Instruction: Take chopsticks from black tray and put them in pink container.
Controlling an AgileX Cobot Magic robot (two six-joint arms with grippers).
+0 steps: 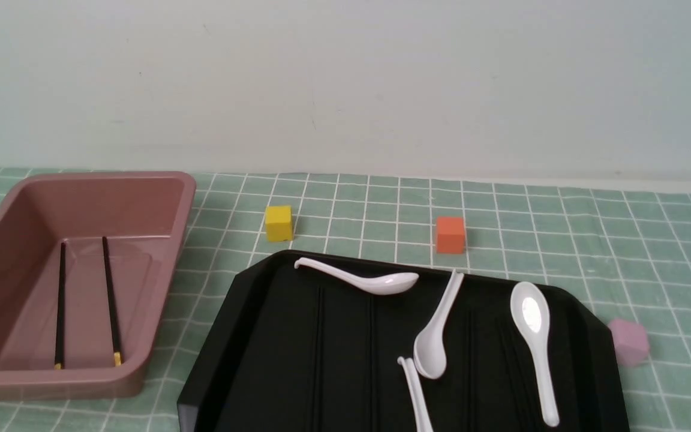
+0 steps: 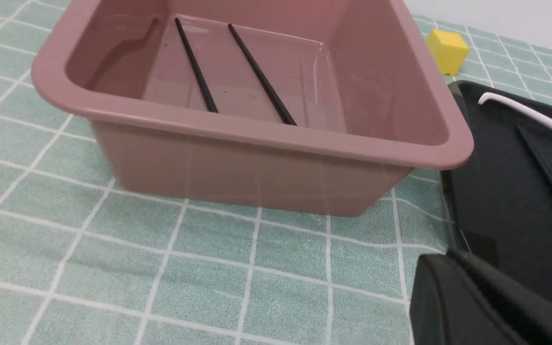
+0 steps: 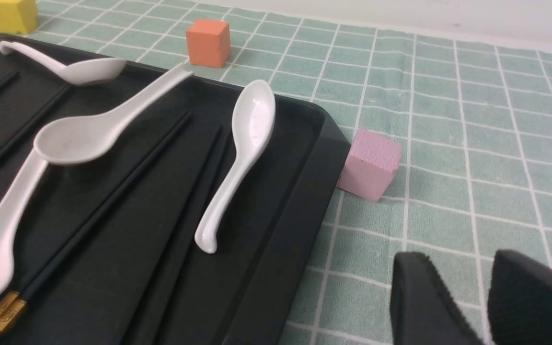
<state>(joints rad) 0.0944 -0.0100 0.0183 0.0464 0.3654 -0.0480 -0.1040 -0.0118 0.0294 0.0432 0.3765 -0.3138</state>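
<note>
The pink container (image 1: 159,288) stands at the left with two black chopsticks (image 1: 111,300) lying side by side on its floor, gold tips toward me; the left wrist view shows these chopsticks (image 2: 261,76) too. On the black tray (image 1: 297,360), the right wrist view shows another pair of chopsticks (image 3: 103,206), its gold tips partly under a spoon. My left gripper (image 2: 453,256) is shut and empty, low by the tray's corner near the container. Off the tray's right side, my right gripper (image 3: 460,256) hangs open and empty over the cloth. Neither gripper shows in the front view.
Several white soup spoons (image 1: 534,336) lie scattered on the tray. Behind the tray stand a yellow cube (image 1: 278,223) and an orange cube (image 1: 450,234). A small pale-pink cube (image 1: 628,341) touches the tray's right corner. A green checked cloth (image 1: 651,252) covers the table.
</note>
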